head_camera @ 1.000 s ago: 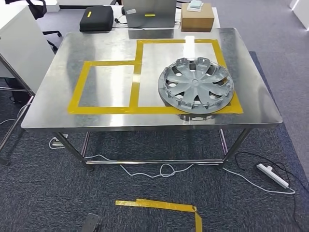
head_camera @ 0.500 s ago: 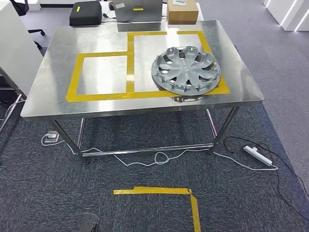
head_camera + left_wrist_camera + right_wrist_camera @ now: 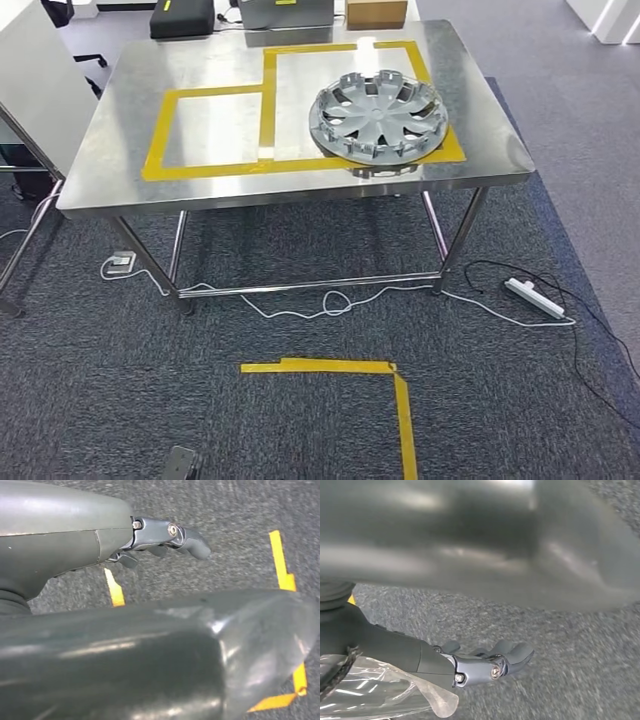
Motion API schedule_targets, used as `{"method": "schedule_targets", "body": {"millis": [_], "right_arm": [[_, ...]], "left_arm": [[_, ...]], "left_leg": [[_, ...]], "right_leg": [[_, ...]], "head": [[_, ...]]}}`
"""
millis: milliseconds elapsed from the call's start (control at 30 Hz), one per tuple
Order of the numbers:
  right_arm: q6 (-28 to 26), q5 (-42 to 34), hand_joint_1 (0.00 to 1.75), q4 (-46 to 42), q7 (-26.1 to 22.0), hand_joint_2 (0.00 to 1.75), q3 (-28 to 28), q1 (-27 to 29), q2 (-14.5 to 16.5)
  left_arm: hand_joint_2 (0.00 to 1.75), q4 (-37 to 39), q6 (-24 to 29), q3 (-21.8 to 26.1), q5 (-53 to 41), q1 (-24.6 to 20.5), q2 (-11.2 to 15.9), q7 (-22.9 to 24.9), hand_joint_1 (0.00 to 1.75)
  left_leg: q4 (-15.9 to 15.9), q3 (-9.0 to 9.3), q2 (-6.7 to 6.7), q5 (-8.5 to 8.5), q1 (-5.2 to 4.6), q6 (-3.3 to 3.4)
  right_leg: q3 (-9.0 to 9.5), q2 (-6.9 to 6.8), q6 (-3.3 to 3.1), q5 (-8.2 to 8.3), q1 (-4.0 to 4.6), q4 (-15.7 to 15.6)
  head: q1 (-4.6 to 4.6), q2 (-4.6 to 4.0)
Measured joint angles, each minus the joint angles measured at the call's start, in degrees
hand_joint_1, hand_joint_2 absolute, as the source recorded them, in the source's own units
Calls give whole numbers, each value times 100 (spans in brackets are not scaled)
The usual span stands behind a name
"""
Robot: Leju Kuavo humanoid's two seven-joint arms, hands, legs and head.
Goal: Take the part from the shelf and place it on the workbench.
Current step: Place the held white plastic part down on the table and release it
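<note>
Hubcap (image 3: 377, 116) lies on the workbench (image 3: 121, 170), well apart from both hands' seemingly empty, loosely extended fingers (image 3: 188, 540)

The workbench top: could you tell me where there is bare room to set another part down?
The left taped rectangle is bare, as is the steel margin left of it. The right rectangle is crowded: the wheel cover fills most of it, overlapping the front tape.

black case (image 3: 181, 17) (top cut off)
</note>
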Motion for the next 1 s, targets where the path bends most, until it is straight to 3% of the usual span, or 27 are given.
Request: {"method": "schedule_targets", "body": {"millis": [67,133,233,300,367,400,433,467,533,600,667,700,733,767,833,867,900,933,967,1000], "right_arm": [[4,67,0,67,-29,0,-68,-35,-1],[-3,142,0,142,-93,0,-133,-82,-6],[14,219,0,276,-245,0,-241,-151,-30],[61,240,0,352,-334,0,-309,-196,-44],[175,231,0,401,-461,0,-365,-241,-55],[267,212,0,416,-560,0,-397,-263,-61],[369,189,0,426,-682,0,-430,-282,-64],[483,164,0,431,-830,0,-461,-301,-67],[704,140,0,431,-1161,0,-516,-351,-71],[895,147,0,425,-1469,0,-568,-428,-74],[1050,178,0,405,-1702,0,-615,-491,-75],[1110,198,0,392,-1781,0,-640,-502,-75],[1157,216,0,379,-1835,0,-663,-510,-75],[1184,229,0,365,-1861,0,-685,-514,-75],[1210,247,0,342,-1883,0,-714,-516,-76],[1217,251,0,332,-1887,0,-724,-515,-76],[1221,255,0,325,-1889,0,-731,-515,-76],[1229,261,0,322,-1891,0,-736,-520,-76],[1239,272,0,319,-1894,0,-740,-525,-76],[1256,283,0,318,-1898,0,-742,-531,-75]], "left_arm": [[0,0,2,15,-8,-8,21,1,0],[0,2,9,27,-16,-14,33,3,0],[0,4,22,55,-33,-21,42,4,0],[0,4,30,73,-52,-35,45,2,0],[0,5,37,92,-80,-44,48,0,0],[0,5,39,102,-96,-45,50,-3,0],[0,5,39,110,-109,-47,52,-9,0],[0,4,38,116,-125,-50,54,-19,0],[0,5,26,127,-151,-59,60,-52,0],[0,5,6,143,-177,-67,66,-93,0],[0,5,-11,161,-200,-71,68,-136,0],[0,7,-15,171,-209,-65,68,-153,0],[0,9,-18,182,-212,-56,69,-167,0],[0,11,-19,191,-215,-38,69,-174,0],[0,15,-20,202,-219,-9,71,-181,0],[0,15,-20,204,-219,-3,70,-183,0],[0,16,-20,207,-219,-4,70,-185,0],[0,16,-20,212,-219,-7,70,-187,0],[0,17,-19,220,-219,-8,70,-189,0],[0,17,-19,233,-216,-8,71,-192,0]], "left_leg": [[-743,504,-16,154,-2,44],[-1148,732,-32,140,-18,94],[-1247,697,-19,197,-9,189],[-1294,607,-1,286,10,277],[-1290,476,11,392,-9,321],[-1288,403,19,450,-24,325],[-1285,329,26,511,-40,328],[-1283,251,31,576,-55,327],[-1278,108,29,708,-76,312],[-1271,8,24,835,-94,272],[-1293,-36,25,970,-86,216],[-1310,-54,22,1041,-74,185],[-1308,-81,12,1026,-59,152],[-1239,-118,1,888,-48,117],[-785,-209,-15,265,-24,54],[-410,-248,-15,-70,-14,30],[-32,-265,-15,-284,-5,13],[253,-240,-15,-333,1,4],[389,-154,-15,-242,4,1],[321,15,-15,-71,5,4]], "right_leg": [[-113,1,27,22,8,99],[-182,2,94,71,18,152],[-263,9,211,76,16,195],[-417,24,256,-261,15,520],[-638,35,281,-753,10,1221],[-711,36,287,-894,9,1554],[-711,36,282,-896,9,1741],[-616,36,271,-765,10,1736],[-147,39,229,-390,14,1161],[456,49,175,-321,35,266],[682,56,118,-388,75,-193],[631,50,79,-351,79,-229],[558,33,33,-288,81,-224],[487,17,-22,-217,76,-225],[317,-10,-98,-59,67,-222],[224,-17,-111,21,71,-212],[131,-27,-109,98,75,-193],[27,-38,-105,172,78,-161],[-89,-46,-95,239,78,-118],[-210,-50,-80,297,77,-65]], "head": [[3,0],[6,0],[9,0],[27,0],[38,0],[37,0],[35,0],[35,0],[34,0],[30,0],[26,0],[25,0],[27,0],[15,0],[-22,0],[-38,0],[-43,0],[-42,0],[-43,0],[-43,0]]}}
